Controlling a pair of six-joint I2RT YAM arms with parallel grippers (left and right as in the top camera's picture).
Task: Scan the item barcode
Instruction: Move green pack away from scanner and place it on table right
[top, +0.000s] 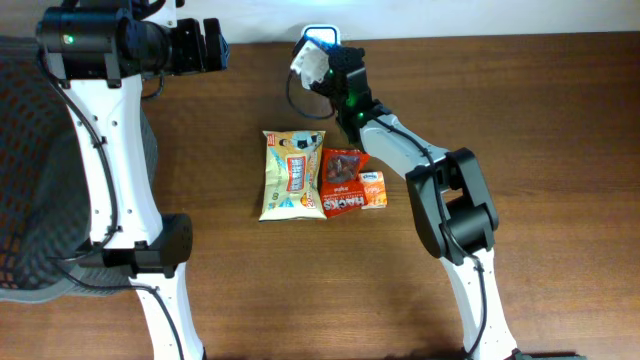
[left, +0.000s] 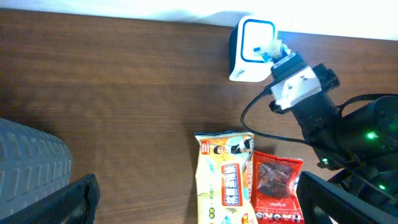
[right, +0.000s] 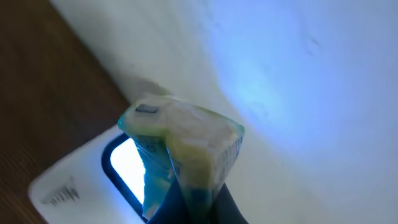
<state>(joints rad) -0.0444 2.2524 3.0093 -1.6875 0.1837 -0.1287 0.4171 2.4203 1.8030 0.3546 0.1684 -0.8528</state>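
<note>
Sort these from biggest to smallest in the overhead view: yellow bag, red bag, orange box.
Largest: yellow bag
Middle: red bag
Smallest: orange box
All lie on the table, equally near the camera.

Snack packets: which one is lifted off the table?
The small pale packet, pinched in the right pincer before the lit scanner. The yellow bag, red bag and orange box lie flat on the table.

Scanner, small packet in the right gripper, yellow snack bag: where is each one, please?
scanner (left: 252, 37), left wrist view, on its lit window.
small packet (right: 193, 140), right wrist view, on its crumpled pale face.
yellow snack bag (top: 291, 175), overhead view, on the middle of its front.
</note>
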